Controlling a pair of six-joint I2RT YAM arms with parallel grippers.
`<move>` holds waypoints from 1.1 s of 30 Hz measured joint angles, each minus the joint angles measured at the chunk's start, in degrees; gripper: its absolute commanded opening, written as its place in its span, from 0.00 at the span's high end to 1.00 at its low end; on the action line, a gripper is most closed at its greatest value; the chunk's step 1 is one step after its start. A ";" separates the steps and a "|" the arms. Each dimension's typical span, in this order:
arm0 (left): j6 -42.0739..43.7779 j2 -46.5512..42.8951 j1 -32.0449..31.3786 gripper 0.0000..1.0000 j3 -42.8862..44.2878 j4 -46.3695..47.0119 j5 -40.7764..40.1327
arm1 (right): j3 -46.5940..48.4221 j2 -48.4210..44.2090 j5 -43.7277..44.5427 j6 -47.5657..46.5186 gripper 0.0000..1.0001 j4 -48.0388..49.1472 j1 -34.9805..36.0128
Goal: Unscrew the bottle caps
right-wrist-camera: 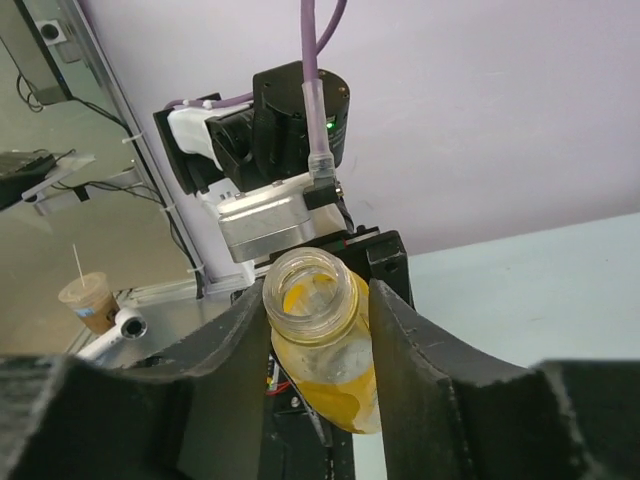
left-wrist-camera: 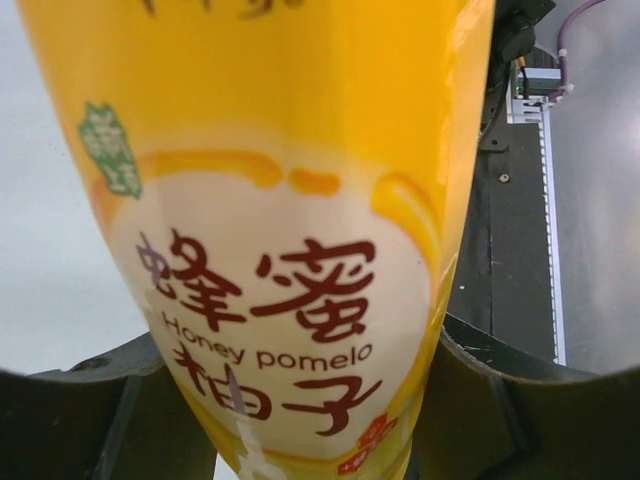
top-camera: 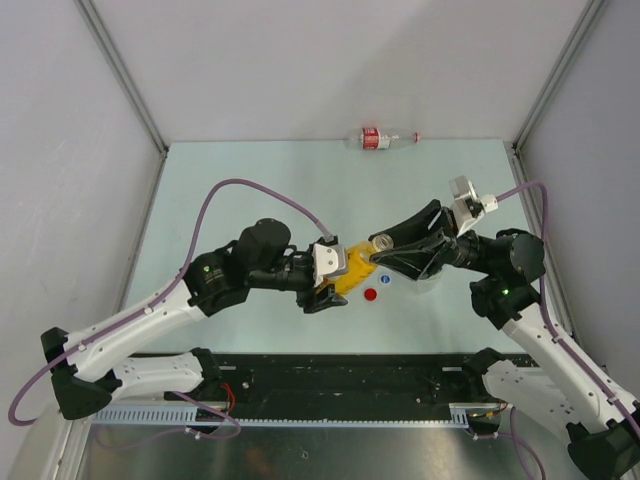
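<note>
Currently on my screens, item by item.

Item: yellow plastic bottle with a white label (top-camera: 360,268). It is held off the pale green table (top-camera: 250,180), between the two arms. In the top view its long axis runs from lower left to upper right, base toward the left arm and mouth toward the right arm.

Item: left gripper (top-camera: 338,280). It is clenched on the yellow bottle's body at the label, which fills the gap between both fingers in the left wrist view.

Item: right gripper (right-wrist-camera: 315,300). One finger flanks each side of the neck, just under the rim. They look to be in contact, but I cannot tell whether they squeeze or merely bracket it.

Item: bottle mouth (right-wrist-camera: 305,282). It is open and bare, and I find no yellow cap in any view.

Item: small round red plastic cap (top-camera: 371,295) and small round blue plastic cap (top-camera: 386,280). Both lie loose on the table, near each other, beneath the held bottle.

Item: slim clear plastic bottle with a red label (top-camera: 380,139). It lies on its side at the far edge, well apart from both arms. It is too small to tell whether it is capped.

Judgement: the neck points straight into the right jaws, so the right arm is nearer the mouth and the left arm anchors the body. With the mouth bare, I take this bottle as done.
</note>
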 measured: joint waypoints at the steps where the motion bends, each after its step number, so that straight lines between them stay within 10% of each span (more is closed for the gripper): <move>1: 0.15 0.02 0.00 0.95 0.00 -0.09 0.39 | 0.00 0.17 0.00 0.00 0.72 0.35 0.02; 5: -1.31 0.24 0.00 0.94 -0.07 -0.24 2.12 | 0.00 0.28 -0.46 -2.82 0.96 1.57 0.00; 10: -1.49 0.52 0.00 0.82 -0.09 -0.20 2.56 | 0.00 0.11 -0.70 -3.89 1.00 1.09 0.00; 23: -0.02 0.63 -0.35 0.06 -0.37 -0.48 -2.45 | 0.00 -0.72 0.31 -6.38 1.00 -3.30 0.04; 33: 0.70 0.66 -1.99 0.01 -0.90 -0.96 -16.35 | 0.00 -0.39 4.39 -11.65 1.00 -11.26 0.02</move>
